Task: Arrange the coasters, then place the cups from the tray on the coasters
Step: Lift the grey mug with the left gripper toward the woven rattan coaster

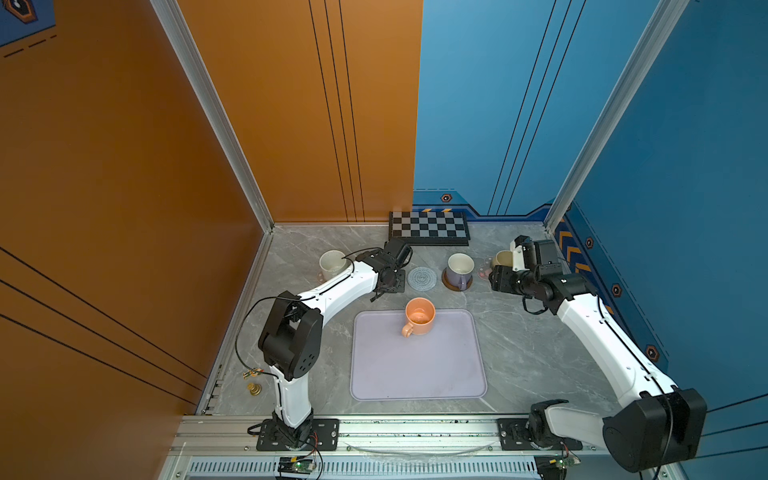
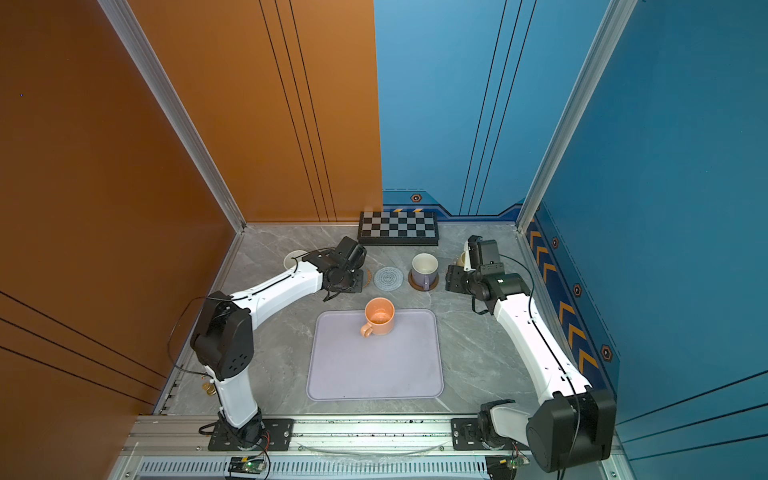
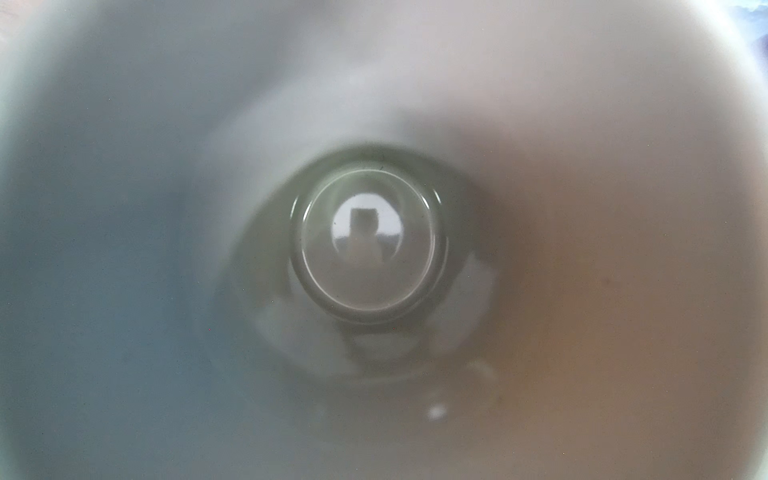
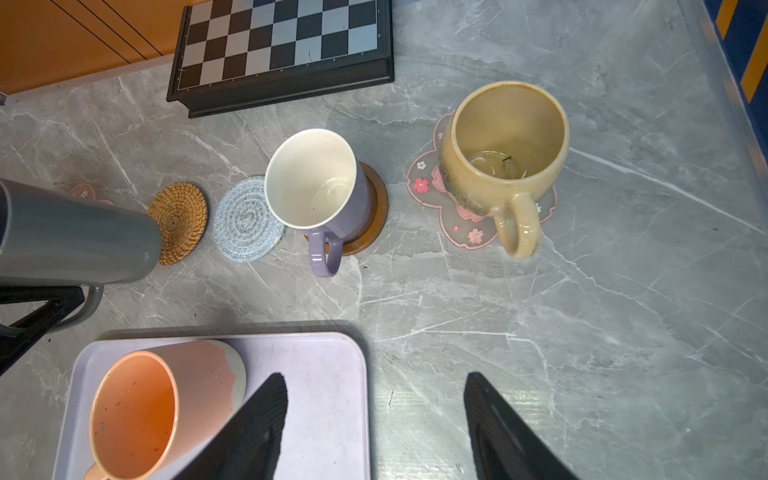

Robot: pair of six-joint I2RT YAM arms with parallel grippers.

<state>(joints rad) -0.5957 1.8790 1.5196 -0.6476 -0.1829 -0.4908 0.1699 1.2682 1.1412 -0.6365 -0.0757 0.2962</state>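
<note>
Bench of grey marble pattern, seen from above in both top views. The large pale lavender rectangular tray lies mid-bench, with the orange handled mug upright at its far edge. Beyond runs a row: speckled white mug, bare grey-blue spiral disc, lavender mug with cream inside on the dark brown wooden disc, and squat beige-yellow mug. My left arm reaches in between the white mug and the spiral disc.

Left wrist view: the blurred inside of the tall grey mug fills everything.

Right wrist view: my right hand stands part open and empty by the tray's corner. The beige-yellow mug sits on a clear flower-shaped mat with pink blossoms. The grey mug is over the woven golden rattan disc; I cannot tell whether they touch. My left hand grips its handle, nearly closed.
</note>
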